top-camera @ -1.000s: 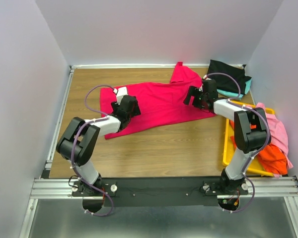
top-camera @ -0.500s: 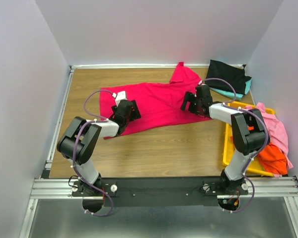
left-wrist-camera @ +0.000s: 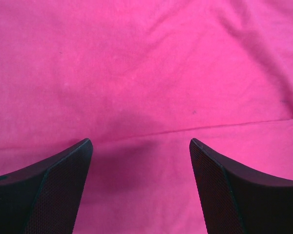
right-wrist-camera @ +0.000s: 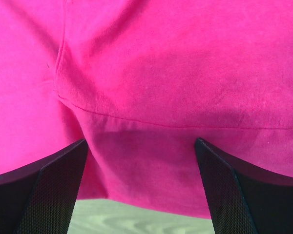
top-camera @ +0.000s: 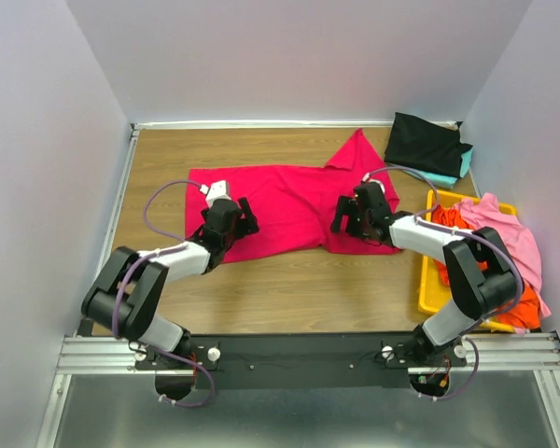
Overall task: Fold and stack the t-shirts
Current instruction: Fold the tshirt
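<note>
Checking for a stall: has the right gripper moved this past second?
Yes. The right gripper came toward the near edge of the table, away from the black t-shirt.

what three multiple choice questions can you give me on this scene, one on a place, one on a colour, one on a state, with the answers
1. Where does the black t-shirt lie?
A. in the yellow bin
B. at the far right corner of the table, on a teal t-shirt
C. at the near left corner

2. What colour is the t-shirt spread under both grippers?
A. black
B. orange
C. red

3. How do the left gripper and right gripper stand?
A. both open, holding nothing
B. both shut on cloth
C. left shut, right open

Answers:
1 B, the top view shows it there over teal cloth.
2 C, the red t-shirt fills both wrist views.
3 A, each wrist view shows fingers wide apart.
</note>
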Robot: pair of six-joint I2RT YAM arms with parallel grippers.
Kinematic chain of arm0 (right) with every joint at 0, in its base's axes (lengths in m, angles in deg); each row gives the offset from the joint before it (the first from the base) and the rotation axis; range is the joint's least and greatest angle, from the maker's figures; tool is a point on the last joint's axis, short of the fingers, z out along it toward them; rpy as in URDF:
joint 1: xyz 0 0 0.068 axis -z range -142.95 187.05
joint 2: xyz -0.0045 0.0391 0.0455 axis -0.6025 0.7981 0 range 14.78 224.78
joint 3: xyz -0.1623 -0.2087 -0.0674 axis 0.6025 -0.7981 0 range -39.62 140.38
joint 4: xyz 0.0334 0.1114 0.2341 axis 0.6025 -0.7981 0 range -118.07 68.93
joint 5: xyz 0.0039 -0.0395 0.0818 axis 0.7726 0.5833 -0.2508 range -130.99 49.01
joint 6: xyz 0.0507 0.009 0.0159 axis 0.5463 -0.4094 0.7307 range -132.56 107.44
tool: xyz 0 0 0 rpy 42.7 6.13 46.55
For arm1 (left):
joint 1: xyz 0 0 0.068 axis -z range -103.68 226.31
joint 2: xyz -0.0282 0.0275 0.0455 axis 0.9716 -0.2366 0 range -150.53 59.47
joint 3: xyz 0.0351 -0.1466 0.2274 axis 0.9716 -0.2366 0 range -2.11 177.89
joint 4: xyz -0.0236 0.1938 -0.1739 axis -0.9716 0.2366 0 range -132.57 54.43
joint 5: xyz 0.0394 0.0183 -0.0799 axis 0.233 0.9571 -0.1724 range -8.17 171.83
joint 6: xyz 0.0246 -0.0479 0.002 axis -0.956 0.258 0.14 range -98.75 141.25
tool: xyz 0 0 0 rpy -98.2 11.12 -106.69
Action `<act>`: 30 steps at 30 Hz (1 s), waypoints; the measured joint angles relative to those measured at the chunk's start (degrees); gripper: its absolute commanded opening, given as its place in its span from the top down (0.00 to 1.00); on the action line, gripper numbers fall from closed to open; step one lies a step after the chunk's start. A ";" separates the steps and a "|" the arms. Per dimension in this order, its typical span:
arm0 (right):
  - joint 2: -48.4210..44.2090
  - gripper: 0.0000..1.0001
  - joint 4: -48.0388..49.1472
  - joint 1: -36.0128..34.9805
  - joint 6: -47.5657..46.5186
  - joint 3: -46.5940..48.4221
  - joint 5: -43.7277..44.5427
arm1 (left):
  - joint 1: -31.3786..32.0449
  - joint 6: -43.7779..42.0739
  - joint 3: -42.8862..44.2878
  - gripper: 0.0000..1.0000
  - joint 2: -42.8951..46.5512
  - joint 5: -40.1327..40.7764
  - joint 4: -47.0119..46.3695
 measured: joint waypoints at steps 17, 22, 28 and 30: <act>-2.82 0.03 -11.39 -0.85 -1.57 7.02 6.38 | 0.59 -2.38 3.76 0.11 7.58 4.55 1.55; 3.41 0.03 -11.10 -0.85 -2.14 9.18 9.07 | 0.76 -4.35 3.76 0.11 2.67 3.69 -1.55; 6.10 0.03 -11.02 -0.87 -2.40 9.16 10.45 | 0.76 -4.74 3.48 0.11 -2.91 2.12 -2.27; 6.08 0.04 -10.54 -0.87 -2.43 8.74 10.54 | 0.76 -4.74 2.78 0.11 -3.43 1.40 -2.34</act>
